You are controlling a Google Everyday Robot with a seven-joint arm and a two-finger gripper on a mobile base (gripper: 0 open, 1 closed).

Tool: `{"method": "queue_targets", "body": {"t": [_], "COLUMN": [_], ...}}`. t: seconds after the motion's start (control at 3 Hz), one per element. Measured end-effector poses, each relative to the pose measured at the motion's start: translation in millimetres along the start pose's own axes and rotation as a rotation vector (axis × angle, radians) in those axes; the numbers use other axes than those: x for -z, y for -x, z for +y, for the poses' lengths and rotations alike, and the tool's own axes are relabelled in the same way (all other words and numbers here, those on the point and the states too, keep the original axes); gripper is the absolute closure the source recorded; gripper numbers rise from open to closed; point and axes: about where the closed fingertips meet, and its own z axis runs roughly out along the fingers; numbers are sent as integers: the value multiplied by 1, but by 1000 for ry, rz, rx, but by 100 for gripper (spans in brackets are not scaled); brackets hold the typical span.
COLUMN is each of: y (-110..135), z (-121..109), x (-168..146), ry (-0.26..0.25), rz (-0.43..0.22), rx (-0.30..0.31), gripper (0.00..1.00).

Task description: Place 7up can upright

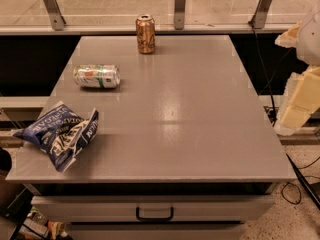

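Note:
The 7up can (96,76), silvery-white with a green band and orange marks, lies on its side at the left of the grey table (190,114), its long axis running left-right. My gripper (298,106) shows as cream-coloured parts at the right edge of the camera view, beyond the table's right side and far from the can. It holds nothing that I can see.
A brown-gold can (145,34) stands upright at the back of the table. A crumpled blue chip bag (61,134) lies at the front left corner. A drawer handle (155,214) is below the front edge. A glass railing (180,6) runs behind; cables (300,184) lie on the floor at right.

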Motion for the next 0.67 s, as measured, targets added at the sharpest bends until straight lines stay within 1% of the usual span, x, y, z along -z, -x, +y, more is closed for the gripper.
{"method": "queue_targets", "body": {"t": [0.67], "y": [2], "z": [-1], "x": [0], "ry": [-1], "rz": [-7], "rx": [2], "gripper": [0]}}
